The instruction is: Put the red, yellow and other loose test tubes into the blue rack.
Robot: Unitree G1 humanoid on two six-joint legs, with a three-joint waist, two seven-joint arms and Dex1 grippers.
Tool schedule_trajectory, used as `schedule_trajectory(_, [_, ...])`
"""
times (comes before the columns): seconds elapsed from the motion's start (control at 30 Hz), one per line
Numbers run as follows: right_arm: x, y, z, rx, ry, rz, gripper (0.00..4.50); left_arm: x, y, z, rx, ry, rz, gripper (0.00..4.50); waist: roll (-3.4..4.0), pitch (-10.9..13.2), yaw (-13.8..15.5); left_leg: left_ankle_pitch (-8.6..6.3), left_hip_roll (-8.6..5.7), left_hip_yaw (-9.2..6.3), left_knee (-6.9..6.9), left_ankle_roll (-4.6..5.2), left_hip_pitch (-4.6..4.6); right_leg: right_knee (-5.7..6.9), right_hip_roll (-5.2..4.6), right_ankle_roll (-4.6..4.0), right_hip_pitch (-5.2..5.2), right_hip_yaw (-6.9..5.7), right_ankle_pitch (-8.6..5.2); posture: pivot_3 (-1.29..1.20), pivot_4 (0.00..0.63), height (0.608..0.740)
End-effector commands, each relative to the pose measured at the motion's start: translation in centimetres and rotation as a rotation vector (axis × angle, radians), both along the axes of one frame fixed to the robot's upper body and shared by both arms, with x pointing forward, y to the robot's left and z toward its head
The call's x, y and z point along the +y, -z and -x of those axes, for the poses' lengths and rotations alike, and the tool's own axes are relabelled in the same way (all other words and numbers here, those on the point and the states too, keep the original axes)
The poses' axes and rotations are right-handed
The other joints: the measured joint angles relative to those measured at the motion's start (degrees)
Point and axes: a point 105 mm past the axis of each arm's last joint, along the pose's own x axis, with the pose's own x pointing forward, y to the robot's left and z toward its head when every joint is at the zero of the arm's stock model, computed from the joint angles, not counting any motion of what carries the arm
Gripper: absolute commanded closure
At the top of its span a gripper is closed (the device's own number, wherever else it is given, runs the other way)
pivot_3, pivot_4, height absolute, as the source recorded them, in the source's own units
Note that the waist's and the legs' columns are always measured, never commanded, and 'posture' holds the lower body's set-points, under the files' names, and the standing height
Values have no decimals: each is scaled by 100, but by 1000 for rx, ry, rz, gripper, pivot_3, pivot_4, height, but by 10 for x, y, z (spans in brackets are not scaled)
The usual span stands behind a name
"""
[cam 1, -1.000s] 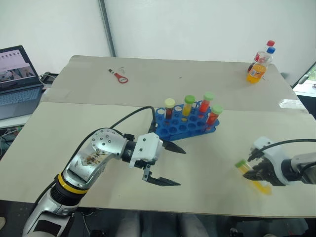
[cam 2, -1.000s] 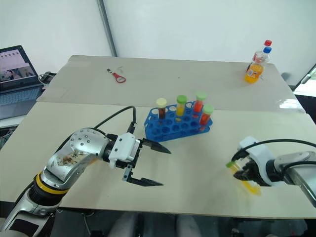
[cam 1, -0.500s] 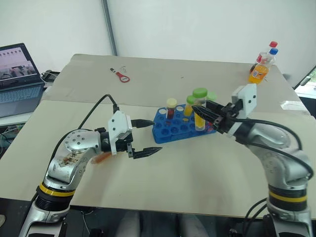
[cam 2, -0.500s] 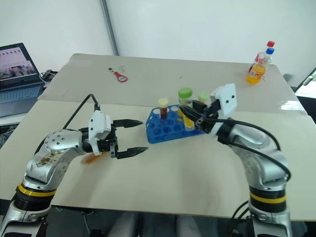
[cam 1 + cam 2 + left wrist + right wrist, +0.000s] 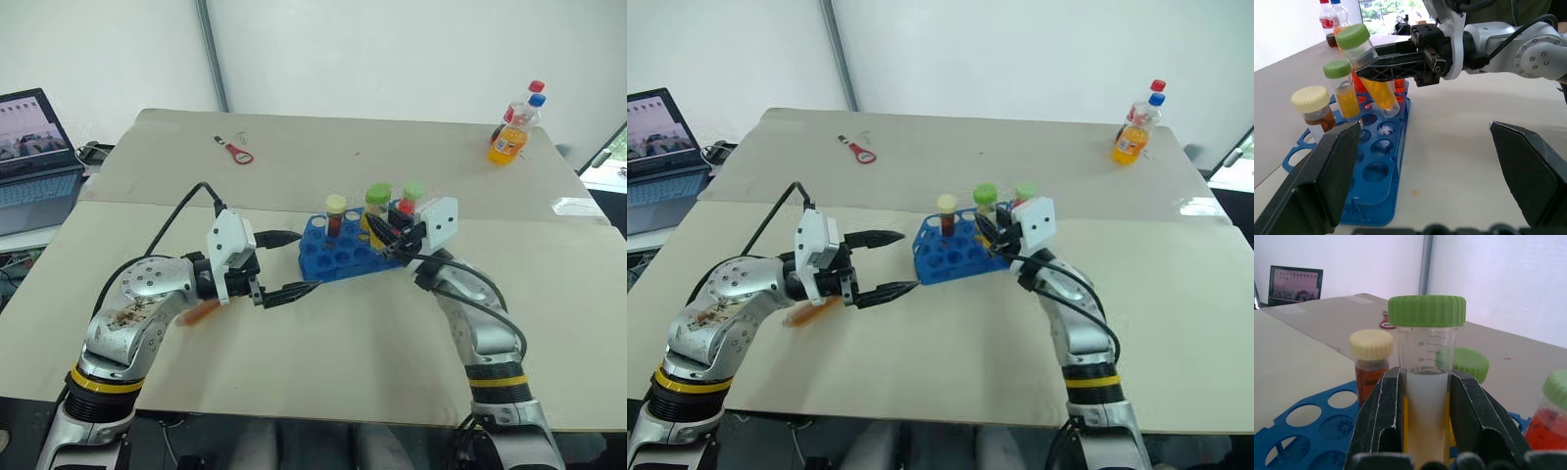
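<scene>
The blue rack stands mid-table with several capped tubes upright in it, among them a cream-capped amber one and a green-capped yellow one. My right gripper is shut on a yellow test tube with a green cap, held tilted over the rack with its bottom at a hole. To the left of the rack my left gripper is open and empty, pointing at it. An orange-red tube lies on the table beside my left forearm, partly hidden.
A laptop sits off the table's left edge. A red-handled tool lies at the back left, and an orange-drink bottle and a cola bottle stand at the back right. A black cable loops over my left arm.
My right gripper carried the yellow tube from the table's front right up to the rack, then lowered it toward a hole. My left gripper moved to the left of the rack.
</scene>
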Motion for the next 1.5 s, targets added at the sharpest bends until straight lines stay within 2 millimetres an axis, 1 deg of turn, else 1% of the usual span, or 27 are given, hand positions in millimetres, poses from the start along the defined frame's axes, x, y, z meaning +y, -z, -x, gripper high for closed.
schedule_trajectory(0.03, [0, -5, -1, -46, 21, -5, 3575, -3, -9, 5, -43, 26, 4, 0, 0, 0, 0, 0, 0, 0, 0, 0, 1, 0, 0, 0, 1, 0, 0, 0, 150, 719])
schedule_trajectory(0.23, [-6, -2, -1, -53, 65, -25, 3576, -3, -7, 5, -40, 21, 14, 0, 0, 0, 0, 0, 0, 1, 0, 0, 3, 1, 0, 0, 2, 1, 0, 0, 150, 719])
schedule_trajectory(0.4, [-11, 1, 5, -64, 92, -16, 3576, -3, -7, 6, -39, 19, 21, 0, 1, 0, 4, 0, 0, 1, -1, 0, 4, 1, -1, 0, 4, 1, 0, 0, 150, 719])
schedule_trajectory(0.73, [-9, 5, 7, -71, 131, -41, 3591, -8, -10, 3, -48, 20, 38, 0, 1, 0, -5, 0, 0, 3, 0, -1, 10, 1, 0, 0, 7, 3, 0, 0, 150, 719])
schedule_trajectory(0.9, [0, 6, 9, -88, 139, -56, 3592, -10, -10, 3, -47, 18, 43, 0, 1, 0, -10, 0, 0, 3, -1, -1, 10, 1, 0, 0, 7, 4, 0, 0, 150, 719])
schedule_trajectory(1.0, [2, 7, 10, -94, 146, -63, 3592, -10, -10, 2, -47, 19, 43, 0, 1, 0, -17, 0, 1, 3, -1, -1, 11, 2, 1, 0, 7, 4, 0, 0, 150, 719])
schedule_trajectory(1.27, [-2, 9, 9, -100, 199, -80, 3593, -10, -9, 1, -50, 20, 33, 0, 1, 0, -16, 0, 1, 3, -4, -1, 8, 0, 0, -1, 4, 4, 0, 0, 150, 719])
schedule_trajectory(1.43, [-8, 11, 13, -91, 201, -137, 3593, -12, -7, 3, -45, 22, 36, 0, 1, 0, -10, 0, 0, 3, -3, -1, 8, 0, 0, -1, 4, 4, 0, 0, 150, 719])
schedule_trajectory(1.5, [-12, 12, 14, -87, 205, -142, 2535, -12, -7, 3, -42, 23, 38, 0, 1, 0, -9, 0, 0, 2, -4, -1, 7, -1, 0, 0, 4, 3, 0, 0, 150, 719])
